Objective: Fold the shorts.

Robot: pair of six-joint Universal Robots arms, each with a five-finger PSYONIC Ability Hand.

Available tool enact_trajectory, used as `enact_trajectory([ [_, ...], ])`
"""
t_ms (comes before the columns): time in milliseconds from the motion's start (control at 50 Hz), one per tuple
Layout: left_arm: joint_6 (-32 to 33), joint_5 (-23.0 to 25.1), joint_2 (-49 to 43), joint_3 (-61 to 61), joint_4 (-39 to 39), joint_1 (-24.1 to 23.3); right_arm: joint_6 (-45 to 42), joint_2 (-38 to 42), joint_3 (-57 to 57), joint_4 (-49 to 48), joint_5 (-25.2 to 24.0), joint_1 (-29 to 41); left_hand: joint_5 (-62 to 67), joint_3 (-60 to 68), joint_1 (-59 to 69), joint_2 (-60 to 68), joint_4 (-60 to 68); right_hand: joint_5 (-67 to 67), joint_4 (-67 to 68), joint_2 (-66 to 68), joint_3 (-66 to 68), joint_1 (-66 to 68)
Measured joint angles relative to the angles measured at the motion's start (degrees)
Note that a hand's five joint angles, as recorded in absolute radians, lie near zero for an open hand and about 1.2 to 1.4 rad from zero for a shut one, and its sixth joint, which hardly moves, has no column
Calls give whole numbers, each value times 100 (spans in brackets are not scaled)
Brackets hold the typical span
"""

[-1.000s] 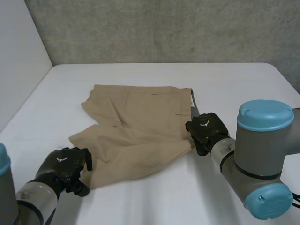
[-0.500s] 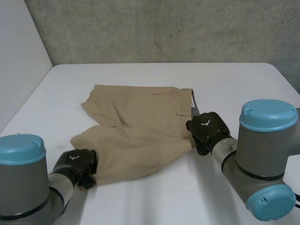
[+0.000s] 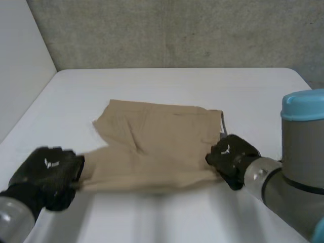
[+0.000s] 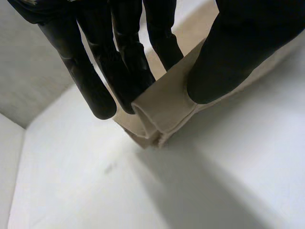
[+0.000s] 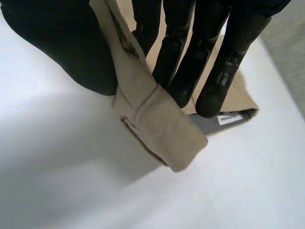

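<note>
tan shorts (image 3: 157,142) spread mid worktop (image 3: 177,83), near edge stretched between my hands, left hand (image 3: 48,174) pinching the near-left leg hem with thumb and fingers (image 4: 128,71), right hand (image 3: 230,157) same deal, gripping the near-right waistband corner, far side lying flat

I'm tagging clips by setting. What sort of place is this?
Probably a robotics lab: a white table, a rough grey wall behind it, and tan shorts pinched by the left hand and right hand.

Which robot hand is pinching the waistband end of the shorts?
The right hand: it pinches the shorts' thick waistband, while the left hand pinches a leg hem.
</note>
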Motion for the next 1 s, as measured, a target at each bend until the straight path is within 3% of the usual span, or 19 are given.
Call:
enact_trajectory([
  [20,256,43,123,-15,-450,8,-218,-65,7,286,-41,-23,0,0,0,0,1,1,0,0,0,0],
  [120,503,89,334,-160,-1110,31,-646,-187,158,1109,-154,-169,0,0,0,0,21,1,1,0,0,0],
  [220,468,106,360,-345,-1160,-28,-735,-188,449,1468,-241,-283,0,0,0,0,22,1,0,0,0,0],
  [260,427,117,337,-394,-1091,-58,-721,-177,525,1445,-280,-305,-235,-380,-255,-473,-382,0,0,0,0,0],
  [320,357,144,257,-360,-845,-111,-662,-163,635,1257,-400,-326,-2832,-3161,-3154,-3231,-3124,9,0,0,0,0],
  [360,345,150,228,-302,-744,-123,-627,-160,675,1140,-452,-325,-3246,-3467,-3575,-3634,-3534,9,0,0,0,0],
  [380,330,159,164,-135,-539,-131,-582,-158,718,998,-511,-321,-4234,-4418,-4368,-4485,-4505,14,0,0,0,0],
  [500,319,211,-212,568,135,-95,-451,-160,811,680,-625,-307,-4472,-4657,-4386,-4713,-4733,18,0,0,0,0],
  [700,335,775,-1919,1679,1358,-71,-398,-144,907,537,-633,-249,-4112,-4395,-4116,-4430,-4427,19,0,0,0,0],
  [740,354,1073,-2793,2167,1565,-78,-373,-117,936,488,-627,-238,-3975,-4257,-3955,-4301,-4290,19,0,0,0,0],
  [900,504,1400,-4736,3770,1484,-50,-309,-69,955,409,-628,-240,-3188,-3447,-3097,-3491,-3452,19,0,0,0,0],
  [1000,747,1417,-5274,4294,1354,36,-300,-64,955,373,-630,-263,-3045,-3297,-2985,-3337,-3303,19,0,0,0,0],
])
